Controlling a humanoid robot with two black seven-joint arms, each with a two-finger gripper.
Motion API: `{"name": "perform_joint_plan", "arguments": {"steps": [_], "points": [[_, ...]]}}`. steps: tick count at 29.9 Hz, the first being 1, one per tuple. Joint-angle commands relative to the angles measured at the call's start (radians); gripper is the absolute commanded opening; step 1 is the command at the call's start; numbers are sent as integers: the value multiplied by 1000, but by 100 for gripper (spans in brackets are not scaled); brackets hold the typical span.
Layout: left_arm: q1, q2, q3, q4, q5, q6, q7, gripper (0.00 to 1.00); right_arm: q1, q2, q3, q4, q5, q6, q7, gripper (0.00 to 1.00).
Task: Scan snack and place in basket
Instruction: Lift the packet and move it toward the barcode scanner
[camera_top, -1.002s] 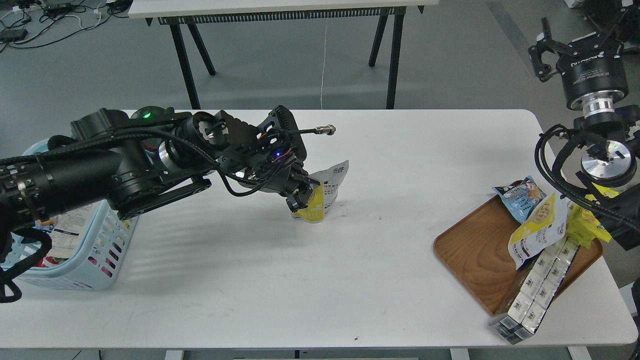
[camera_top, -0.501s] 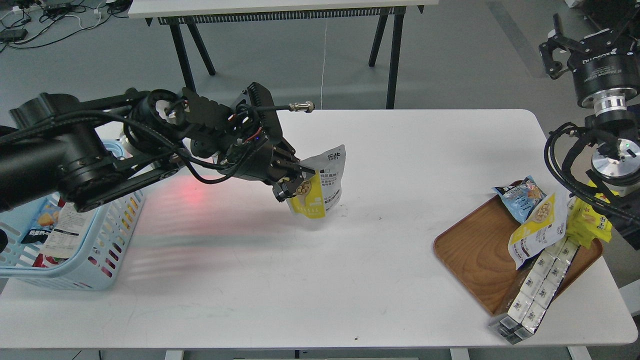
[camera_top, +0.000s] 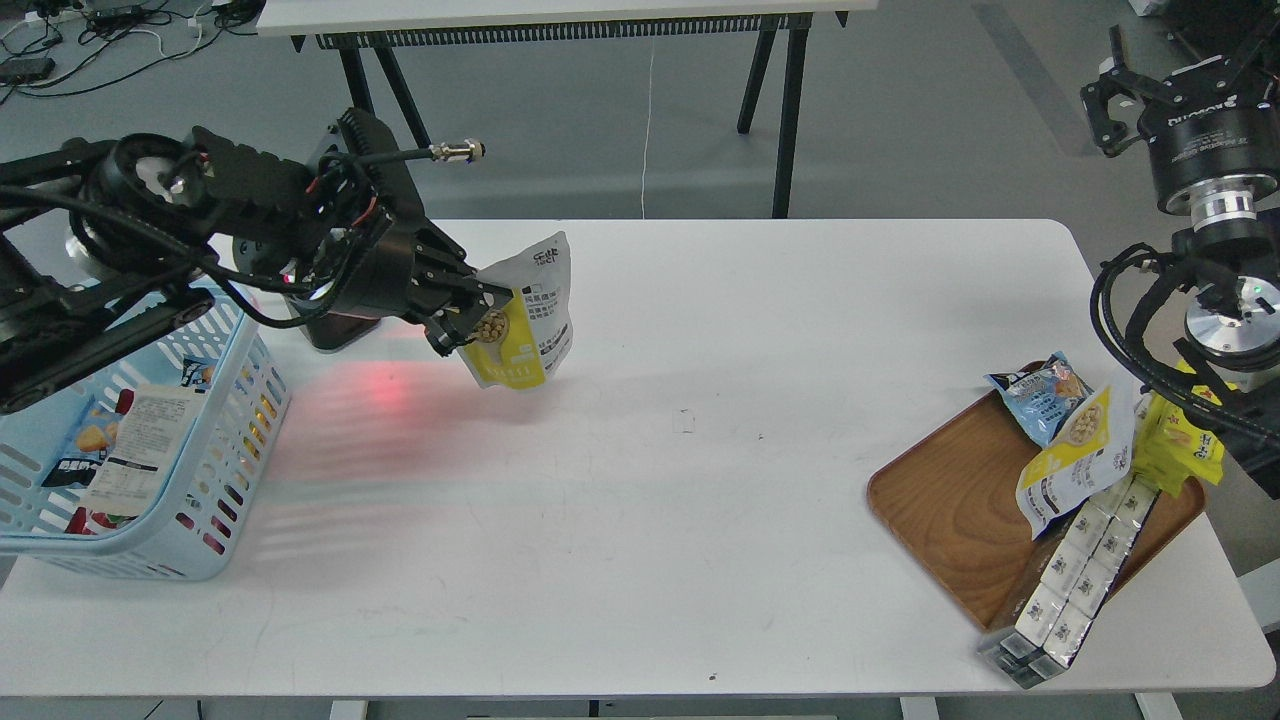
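The snack (camera_top: 522, 325) hangs above the table, pinched by its left edge in the left gripper (camera_top: 462, 325), near a red glow, probably the scanner's. Scanning looks underway; the basket (camera_top: 215, 520) drop remains. The right gripper (camera_top: 1125, 85) idles, jaws seemingly spread.

Bright, even overhead room light in my head view, sharp focus throughout, soft striped shadow of my left arm on the white table (camera_top: 640, 520), a red glow (camera_top: 385, 390) spilling across it near the basket (camera_top: 215, 540), no harsh glare.
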Motion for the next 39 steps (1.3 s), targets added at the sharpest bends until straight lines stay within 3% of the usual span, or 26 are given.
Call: {"name": "perform_joint_plan", "arguments": {"steps": [1,17,39], "points": [[26,25,5,12,0,0,0,0,0,0,0,1,-1,0,0,99],[65,32,3,133,0,0,0,0,0,0,0,0,-1,0,0,99],[56,12,0,118,0,0,0,0,-8,-12,11,0,-1,0,0,99]]}}
